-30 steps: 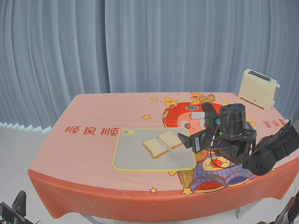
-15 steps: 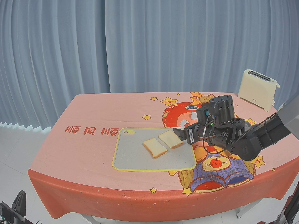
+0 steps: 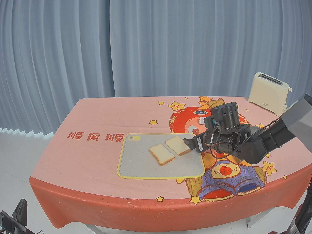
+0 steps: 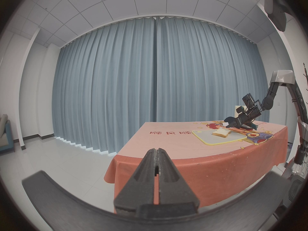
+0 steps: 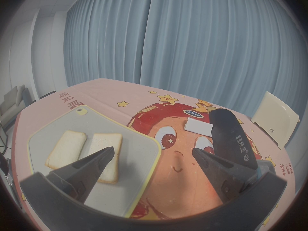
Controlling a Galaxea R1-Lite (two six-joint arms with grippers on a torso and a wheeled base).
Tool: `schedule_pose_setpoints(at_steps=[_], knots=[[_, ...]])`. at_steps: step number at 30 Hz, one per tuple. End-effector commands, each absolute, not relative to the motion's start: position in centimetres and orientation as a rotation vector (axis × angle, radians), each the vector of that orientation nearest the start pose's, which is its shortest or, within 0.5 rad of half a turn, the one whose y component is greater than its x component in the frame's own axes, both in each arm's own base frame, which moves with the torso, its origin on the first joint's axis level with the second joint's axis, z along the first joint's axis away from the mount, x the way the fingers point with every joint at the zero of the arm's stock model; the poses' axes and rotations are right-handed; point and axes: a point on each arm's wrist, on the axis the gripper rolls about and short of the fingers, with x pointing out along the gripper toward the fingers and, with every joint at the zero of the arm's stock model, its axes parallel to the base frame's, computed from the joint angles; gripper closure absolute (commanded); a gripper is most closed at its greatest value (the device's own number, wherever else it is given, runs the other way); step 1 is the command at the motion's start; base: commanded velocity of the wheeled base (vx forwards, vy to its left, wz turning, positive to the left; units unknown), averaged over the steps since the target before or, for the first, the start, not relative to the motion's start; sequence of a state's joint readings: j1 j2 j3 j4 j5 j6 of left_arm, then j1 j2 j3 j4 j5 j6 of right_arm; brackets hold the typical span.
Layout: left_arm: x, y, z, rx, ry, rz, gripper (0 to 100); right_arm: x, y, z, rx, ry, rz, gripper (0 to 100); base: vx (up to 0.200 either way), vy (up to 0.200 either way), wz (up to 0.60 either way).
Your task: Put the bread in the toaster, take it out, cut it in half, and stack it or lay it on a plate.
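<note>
Seen from the head view, a worktop (image 3: 97, 121) draped in an orange-pink cartoon-print cloth stands before pale blue pleated curtains (image 3: 162, 39). On it lies a flat grey cutting board (image 3: 139, 163) with a yellow rim, and on the board are two pale, brown-crusted pieces of bread side by side: the near bread slice (image 3: 161, 153) and the far bread slice (image 3: 177, 145), lying flat and close together. A cream-coloured boxy toaster (image 3: 268, 93) stands well apart at the worktop's far right corner. The black right claw (image 3: 191, 143) hovers low over the board's right end, just beside the far bread slice; whether it touches I cannot tell. In the left wrist view, the black left claw (image 4: 156, 164) hangs off to the side of the worktop, its two fingers pressed together with nothing between them. In the right wrist view, the right claw is spread wide and holds nothing, one finger above the far bread slice, the other out over the printed cloth. A small white rectangle (image 5: 199, 126) lies on the cloth between board and toaster.
</note>
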State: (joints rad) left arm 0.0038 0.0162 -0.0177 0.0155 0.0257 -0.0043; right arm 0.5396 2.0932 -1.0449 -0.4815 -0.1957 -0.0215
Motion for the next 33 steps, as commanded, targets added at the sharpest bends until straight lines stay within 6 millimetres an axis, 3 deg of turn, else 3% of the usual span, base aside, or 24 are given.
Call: schedule_pose_setpoints(at_steps=[1, 14, 33], knots=[[-2.32, 0.05, 7.52, -0.004, 0.011, 0.031, 100, 33.89, 19.52, 8.08, -0.237, 0.553, 0.333, 0, 0.0, 0.0, 0.0], [-2.32, 0.05, 7.52, -0.004, 0.011, 0.031, 100, 33.88, 19.72, 8.75, -0.231, 0.532, 0.336, 0, 0.0, 0.0, 0.0], [-2.32, 0.05, 7.52, -0.004, 0.011, 0.031, 100, 33.68, 20.07, 7.82, -0.246, 0.558, 0.34, 0, 0.0, 0.0, 0.0]])
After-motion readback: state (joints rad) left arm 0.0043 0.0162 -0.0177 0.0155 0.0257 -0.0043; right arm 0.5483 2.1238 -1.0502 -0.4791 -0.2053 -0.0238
